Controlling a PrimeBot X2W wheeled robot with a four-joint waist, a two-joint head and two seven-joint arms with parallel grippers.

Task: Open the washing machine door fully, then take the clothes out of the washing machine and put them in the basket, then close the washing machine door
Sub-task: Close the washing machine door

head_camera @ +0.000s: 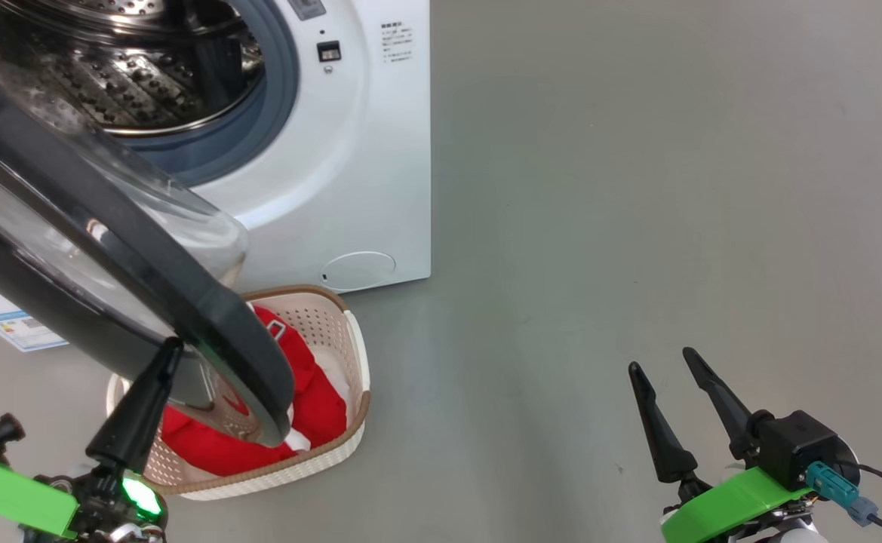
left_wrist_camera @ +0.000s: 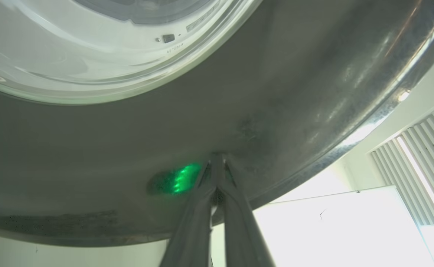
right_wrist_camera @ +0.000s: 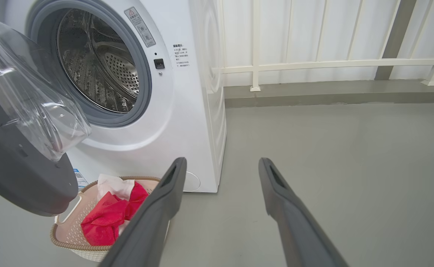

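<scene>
**Door closing in hand, laundry already in the basket**

The red clothes (head_camera: 320,400) are seen lying in the cream perforated basket (head_camera: 361,377), which stands on the floor (head_camera: 637,188) just in front of the washing machine (head_camera: 365,151). No fabric can be made out in the part of the steel drum (head_camera: 109,83) that shows, so the unloading is judged finished and the last step, closing, is taken to be the one in hand.

The washing machine door (head_camera: 207,332) is held part-way open, its black rim hanging over the near side of the basket. The left claw (head_camera: 171,351) is pressed shut, nothing between its fingers, and its tips are set against the outer face of that rim; in the left wrist view they meet the glossy surface. The right claw (head_camera: 661,360) is spread wide and empty, well apart from the machine above bare floor.

For the next move, a steady push along the door's arc towards the round port is called for, until the glass bulge is seated in the grey seal (head_camera: 282,83) and the latch is caught. Slipping of the tips on the glossy rim is the likely risk.
</scene>
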